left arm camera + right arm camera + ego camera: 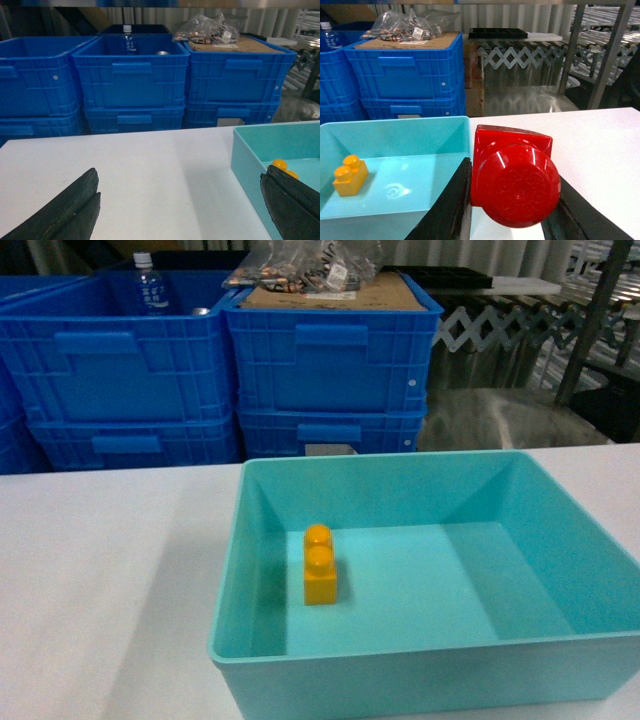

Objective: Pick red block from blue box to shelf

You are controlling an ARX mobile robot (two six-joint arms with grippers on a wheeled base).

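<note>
The white table (110, 570) carries the blue box (430, 665), which sits toward its right side with the near wall close to the table's front edge. Behind the table's far edge stand stacked dark blue crates (325, 365), and off to the far right, beyond the table's right corner, steel posts and rails (607, 55) rise: this looks like the shelf, though only part of it shows.

Inside the box a yellow brick (320, 565) stands on the floor near the left wall. Nothing red remains in there.

The red block (515, 180) is already out of the box, clamped between the fingers of the right gripper (512, 200). In the right wrist view its round stud points at the camera, and it hangs over the box's right rim where the rim meets bare table. The right gripper itself does not show in the head view.

The left gripper (180, 205) hangs spread and holding nothing, over the table just left of the box.

The relation that matters: the shelf lies ahead and to the right of the held block, past the table's far right corner. So the right arm is the nearer one, and the carry likely runs forward and rightward, away from the box.
</note>
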